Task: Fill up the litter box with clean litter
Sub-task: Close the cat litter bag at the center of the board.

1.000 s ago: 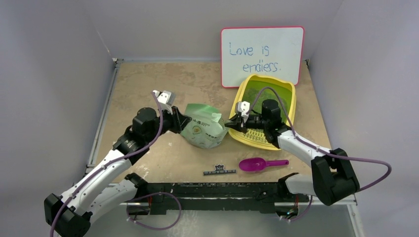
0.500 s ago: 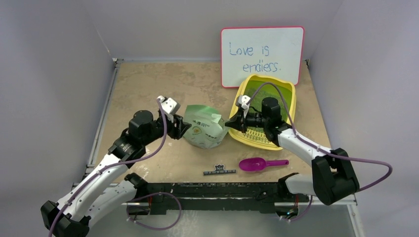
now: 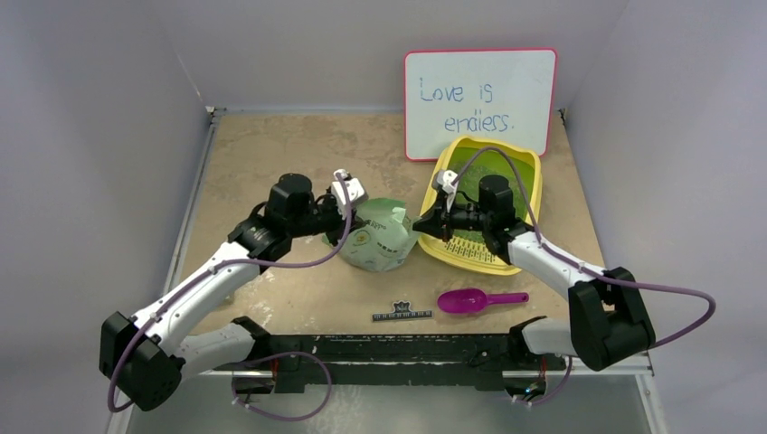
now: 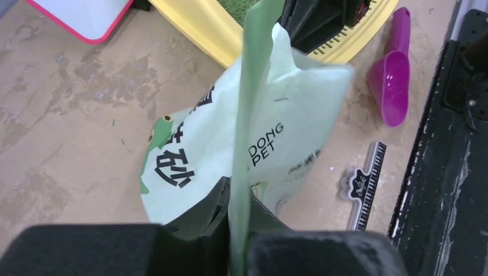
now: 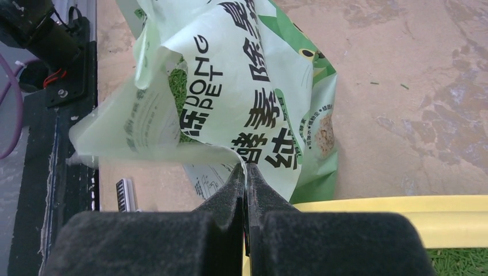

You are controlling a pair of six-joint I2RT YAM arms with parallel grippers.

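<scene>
Left wrist view has my left jaws clamped on the top seam of the bag [image 4: 195,144], and the right jaws are pinched shut on its opposite lip, so the mouth hangs between them. The litter box [image 3: 479,264] sits just beside the bag on the surface [image 3: 298,172], with some clean litter [image 3: 479,172] in it. To pour well, I'd raise both arms together, carry the mouth over the litter box, then tip slowly.
</scene>
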